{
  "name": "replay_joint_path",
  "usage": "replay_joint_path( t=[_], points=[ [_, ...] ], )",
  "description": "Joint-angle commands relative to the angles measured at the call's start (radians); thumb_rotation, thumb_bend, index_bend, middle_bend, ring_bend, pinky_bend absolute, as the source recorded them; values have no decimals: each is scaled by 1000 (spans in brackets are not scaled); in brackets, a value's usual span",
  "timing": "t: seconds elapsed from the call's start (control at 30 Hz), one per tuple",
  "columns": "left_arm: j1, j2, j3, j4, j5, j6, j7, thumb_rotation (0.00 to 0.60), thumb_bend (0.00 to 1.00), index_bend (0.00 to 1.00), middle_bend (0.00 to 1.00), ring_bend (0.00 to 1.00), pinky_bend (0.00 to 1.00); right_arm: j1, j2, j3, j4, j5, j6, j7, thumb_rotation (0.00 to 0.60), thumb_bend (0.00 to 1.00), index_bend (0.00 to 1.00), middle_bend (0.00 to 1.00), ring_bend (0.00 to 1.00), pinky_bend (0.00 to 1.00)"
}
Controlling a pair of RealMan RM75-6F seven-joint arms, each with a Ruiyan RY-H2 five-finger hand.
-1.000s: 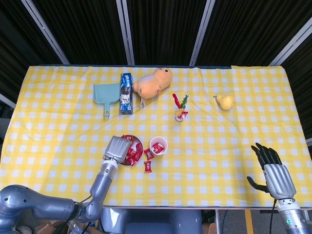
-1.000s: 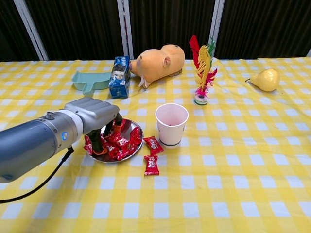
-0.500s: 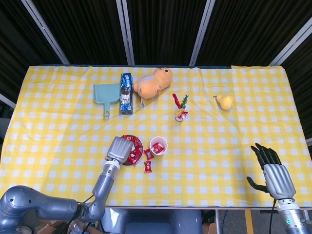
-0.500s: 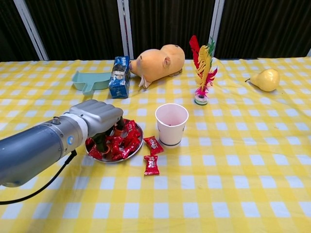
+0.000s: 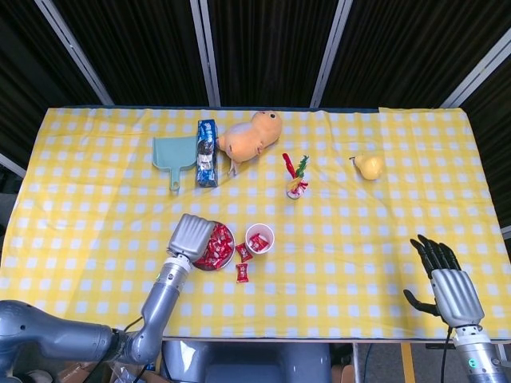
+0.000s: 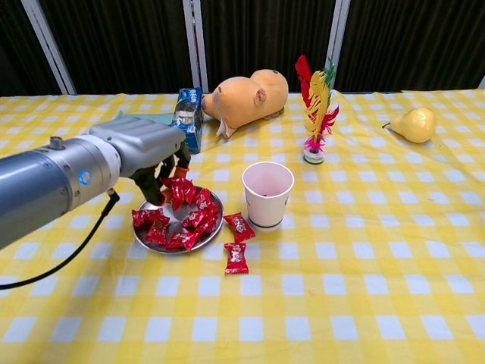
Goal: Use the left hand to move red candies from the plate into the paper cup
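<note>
head view, yellow checked tablecloth (image 5: 96, 239), dark curtains (image 5: 263, 48)

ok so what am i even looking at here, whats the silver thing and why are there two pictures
It is a two-armed robot at a table, seen by its own two cameras at one moment: one looks down from the head, the other looks forward from the chest. The silver thing is its left hand, a metal hand with fingers, raised just above a plate of red candies and pinching a candy. Its right hand rests open at the table's edge, holding nothing.

On the yellow checked cloth are a paper cup with a candy or two already inside, two loose candies beside it, a plush toy, a blue carton, a teal dustpan, a feather shuttlecock and a pear.
</note>
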Motion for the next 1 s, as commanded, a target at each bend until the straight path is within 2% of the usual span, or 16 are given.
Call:
replay_joint_path(
  t=[0.03,0.2,0.37,0.6,1.0],
  points=[
    [-9,55,-31,-72,10,26,19,600,444,542,652,842,935,0,0,0,-1,1,0,0,600,341,0,0,0,0],
    [-38,76,-73,-121,0,34,37,600,444,540,652,842,935,-1,0,0,-2,2,0,-2,600,341,0,0,0,0],
    [-86,52,-113,-117,-17,31,59,600,444,537,652,842,935,0,1,0,-3,3,-2,2,600,341,0,0,0,0],
    [-173,-39,-158,-31,-89,11,101,600,444,535,652,842,935,3,4,2,-7,8,-10,16,600,341,0,0,0,0],
    [-274,-162,-186,123,-162,-15,141,600,444,531,651,842,935,8,13,4,-11,12,-20,43,600,341,0,0,0,0]
  ],
)
